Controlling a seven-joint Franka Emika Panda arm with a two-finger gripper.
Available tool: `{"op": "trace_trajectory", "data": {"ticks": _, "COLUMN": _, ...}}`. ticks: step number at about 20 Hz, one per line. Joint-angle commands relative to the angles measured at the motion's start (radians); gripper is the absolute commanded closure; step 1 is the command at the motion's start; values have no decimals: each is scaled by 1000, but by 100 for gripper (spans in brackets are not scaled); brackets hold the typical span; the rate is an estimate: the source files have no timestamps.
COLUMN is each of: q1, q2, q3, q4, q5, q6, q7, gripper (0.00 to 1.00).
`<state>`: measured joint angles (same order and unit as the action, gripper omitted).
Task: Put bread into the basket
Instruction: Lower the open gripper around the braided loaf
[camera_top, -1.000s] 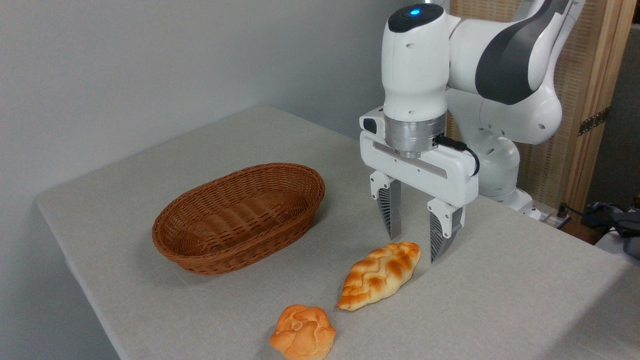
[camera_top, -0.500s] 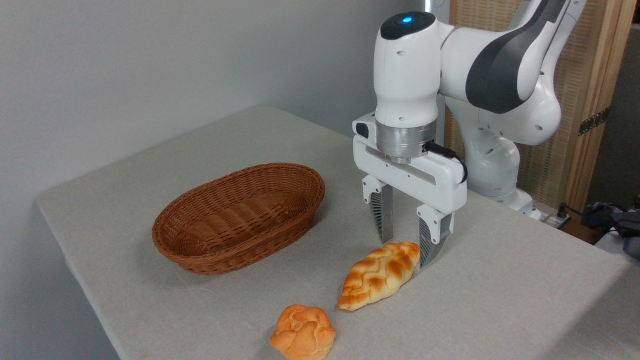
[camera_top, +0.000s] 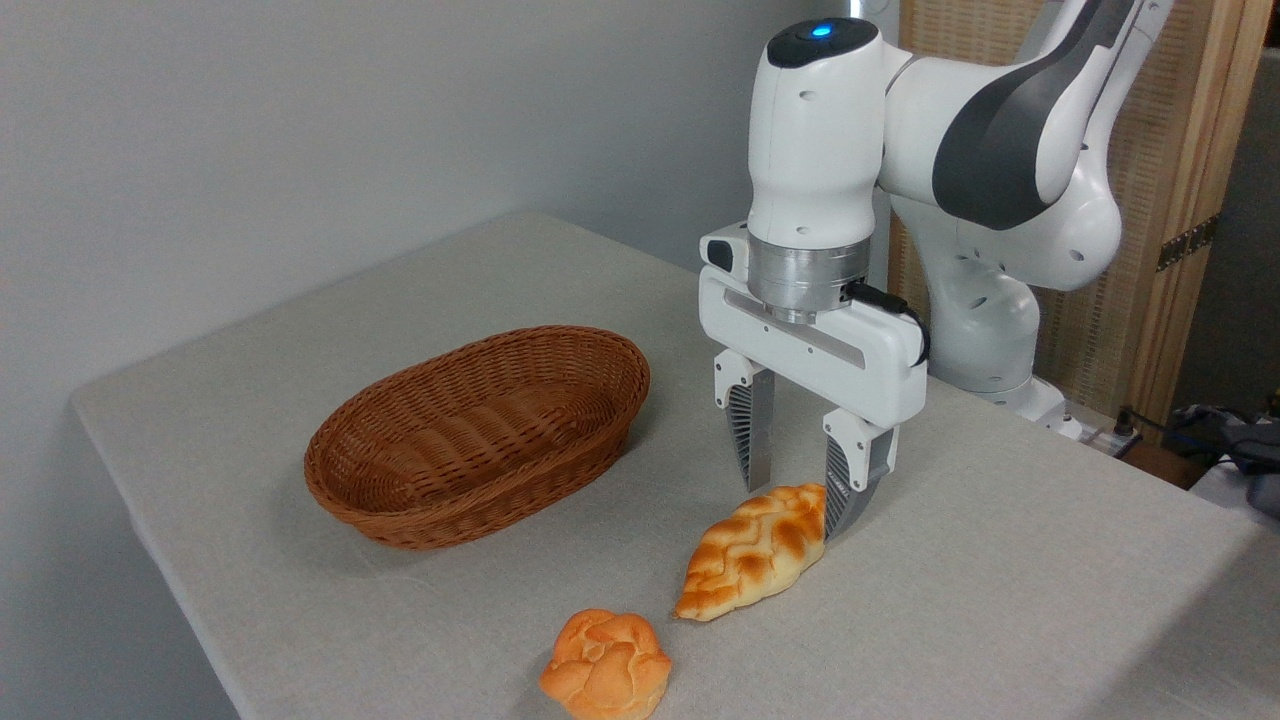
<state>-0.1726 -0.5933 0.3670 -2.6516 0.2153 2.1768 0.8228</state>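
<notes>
reddish-brown wicker forms the oval basket (camera_top: 480, 435), which sits on a desk (camera_top: 1000, 600) covered in pale grey cloth, at about nine o'clock from the middle of the view. it holds nothing visible inside.

the bread (camera_top: 754, 551), a golden braided loaf with browned ridges and pointed ends, lies on the desk at about four o'clock from the basket, well apart from it. its long axis runs from eight o'clock up to two o'clock.

a smaller round knotted bun (camera_top: 606, 665) rests near the lower edge, at about seven o'clock from the loaf, close to it but not touching.

the white robot arm (camera_top: 900, 150) comes in from the upper right and points straight down. its gripper (camera_top: 797, 485) hangs over the loaf's upper end, fingers (camera_top: 752, 432) spread apart and grasping nothing. one finger stands behind the loaf's upper end, the other just beside its right tip; whether either touches the bread cannot be told.

a wooden screen (camera_top: 1180, 200) stands behind the arm at two o'clock.
</notes>
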Motion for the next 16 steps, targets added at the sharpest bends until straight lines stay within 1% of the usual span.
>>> {"op": "trace_trajectory", "data": {"ticks": 1, "q1": -22, "q2": -5, "q3": 35, "q4": -2, "q5": 18, "q6": 32, "q7": 9, "gripper": 0}}
{"op": "trace_trajectory", "data": {"ticks": 4, "q1": -35, "q2": -3, "q3": 36, "q4": -2, "q5": 18, "q6": 34, "q7": 10, "gripper": 0}}
{"op": "trace_trajectory", "data": {"ticks": 7, "q1": -36, "q2": -2, "q3": 46, "q4": -2, "q5": 19, "q6": 37, "q7": 10, "gripper": 0}}
{"op": "trace_trajectory", "data": {"ticks": 9, "q1": -36, "q2": -2, "q3": 46, "q4": -2, "q5": 19, "q6": 64, "q7": 10, "gripper": 0}}
{"op": "trace_trajectory", "data": {"ticks": 15, "q1": -38, "q2": 0, "q3": 46, "q4": -2, "q5": 19, "q6": 67, "q7": 10, "gripper": 0}}
{"op": "trace_trajectory", "data": {"ticks": 16, "q1": -48, "q2": 1, "q3": 47, "q4": -2, "q5": 19, "q6": 67, "q7": 10, "gripper": 0}}
